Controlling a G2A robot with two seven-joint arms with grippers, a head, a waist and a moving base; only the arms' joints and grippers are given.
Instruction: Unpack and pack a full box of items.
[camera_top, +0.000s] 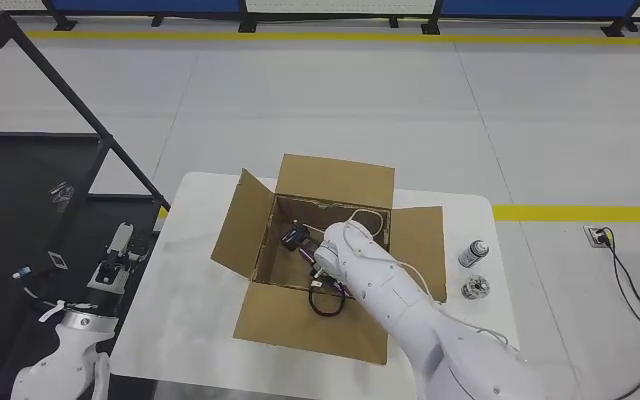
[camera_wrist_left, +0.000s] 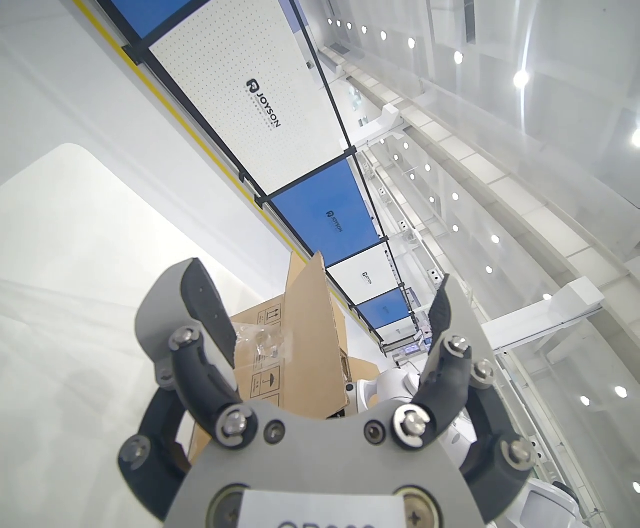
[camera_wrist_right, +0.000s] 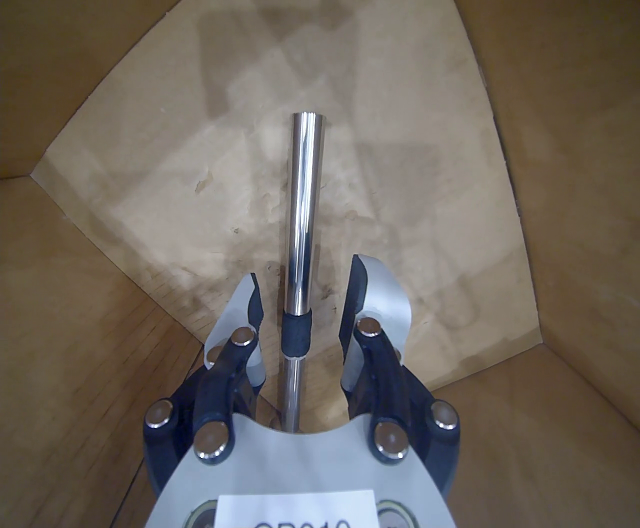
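Inside the open cardboard box (camera_top: 310, 335) at the centre of the top view lies a shiny metal tube (camera_wrist_right: 303, 210) with a black band. Its long axis runs parallel to the fingers of the right tool (camera_wrist_right: 306, 287) and points away from the wrist. That tool straddles it, open, with gaps on either side. The left tool (camera_wrist_left: 320, 285) gapes open, holding nothing.

One box (camera_top: 310, 330), one steel tube (camera_wrist_right: 302, 210), one can (camera_top: 474, 253)

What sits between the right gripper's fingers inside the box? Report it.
A shiny metal tube runs between the right gripper's open fingers, with gaps on both sides, inside the box. The right wrist view shows it.
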